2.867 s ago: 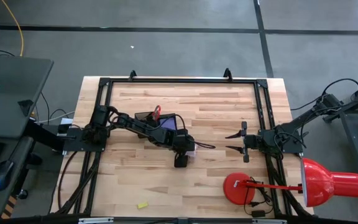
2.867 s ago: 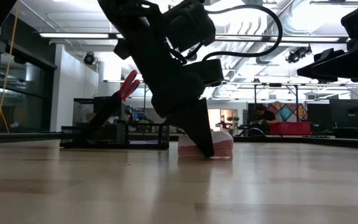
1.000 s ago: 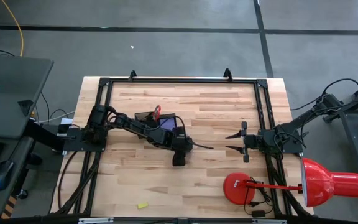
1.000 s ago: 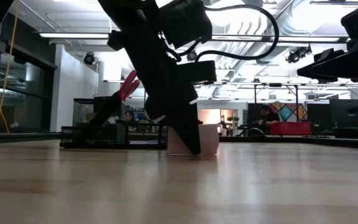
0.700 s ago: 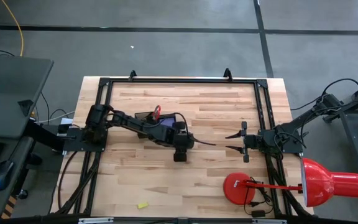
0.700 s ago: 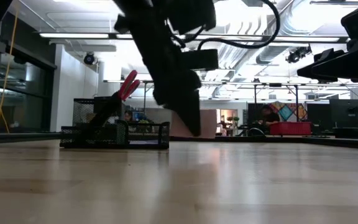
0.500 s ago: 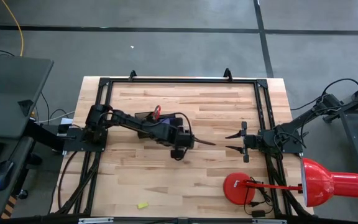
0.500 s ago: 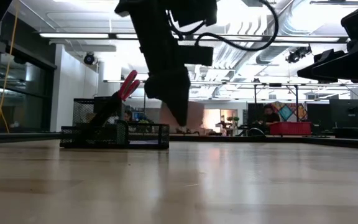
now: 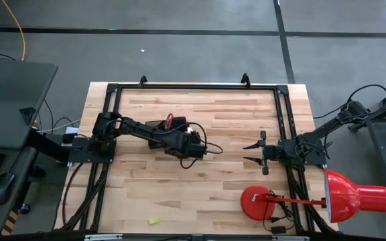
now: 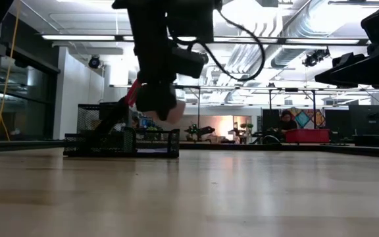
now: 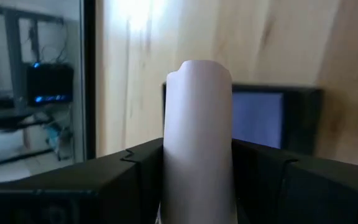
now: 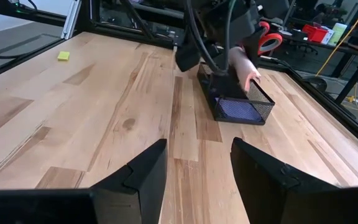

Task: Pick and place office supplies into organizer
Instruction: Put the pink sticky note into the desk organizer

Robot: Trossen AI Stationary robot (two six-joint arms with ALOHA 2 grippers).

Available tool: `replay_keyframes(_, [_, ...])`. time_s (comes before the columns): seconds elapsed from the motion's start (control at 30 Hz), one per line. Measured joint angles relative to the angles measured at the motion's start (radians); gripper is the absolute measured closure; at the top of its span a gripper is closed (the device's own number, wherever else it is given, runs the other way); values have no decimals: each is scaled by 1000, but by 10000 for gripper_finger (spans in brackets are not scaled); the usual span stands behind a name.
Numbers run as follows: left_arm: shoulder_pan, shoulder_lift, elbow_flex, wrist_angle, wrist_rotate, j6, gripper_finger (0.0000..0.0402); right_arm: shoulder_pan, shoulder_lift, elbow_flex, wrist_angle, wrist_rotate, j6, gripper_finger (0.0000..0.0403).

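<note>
My left gripper (image 9: 185, 139) is shut on the pink note pad (image 12: 244, 68) and carries it just above the black mesh organizer (image 12: 238, 102). The organizer stands on the table left of centre (image 10: 120, 135). A blue-purple note pad (image 11: 257, 118) lies flat in one compartment. The red scissors handles (image 12: 267, 37) stick up out of another (image 10: 135, 89). The small yellow eraser (image 9: 153, 220) lies by the table's near edge. My right gripper (image 9: 253, 152) waits open at the table's right side, with nothing between its fingers. My left gripper pinches the pink note pad between its two fingers, which lie on two opposite sides of it (image 11: 197, 162). The pad's free end (image 11: 197, 78) sticks out beyond the fingertips. The fingers slant downward toward the organizer. The pad is lifted clear of the table.
A red desk lamp (image 9: 327, 197) with its round base (image 9: 256, 201) takes up the near right corner. A black metal frame (image 9: 193, 86) runs along the table's edges. Bare wood lies between the organizer and my right gripper.
My left gripper has risen from the table with the pink note pad. It has tipped from pointing straight down to a slant and swung toward the far left, over the organizer. The pad, which stood on the table, is now lifted clear.
</note>
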Motion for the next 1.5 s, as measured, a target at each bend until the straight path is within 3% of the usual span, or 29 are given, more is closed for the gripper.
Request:
replay_keyframes(0.17, [30,0,0,-35,41,-51,252,0,0,0,0,0,0,233])
replay_keyframes(0.43, [12,0,0,56,122,-52,252,0,0,0,0,0,0,233])
replay_keyframes(0.93, [-40,1,-2,149,154,1,252,0,0,0,0,-1,0,233])
replay_keyframes(1.07, [-28,-45,-22,276,267,53,252,0,0,0,-2,-2,0,233])
replay_keyframes(1.27, [-3,-146,-136,517,502,174,252,0,0,0,-14,-13,0,233])
replay_keyframes(1.5, [91,-220,-296,520,465,203,252,0,5,0,-37,-19,0,233])
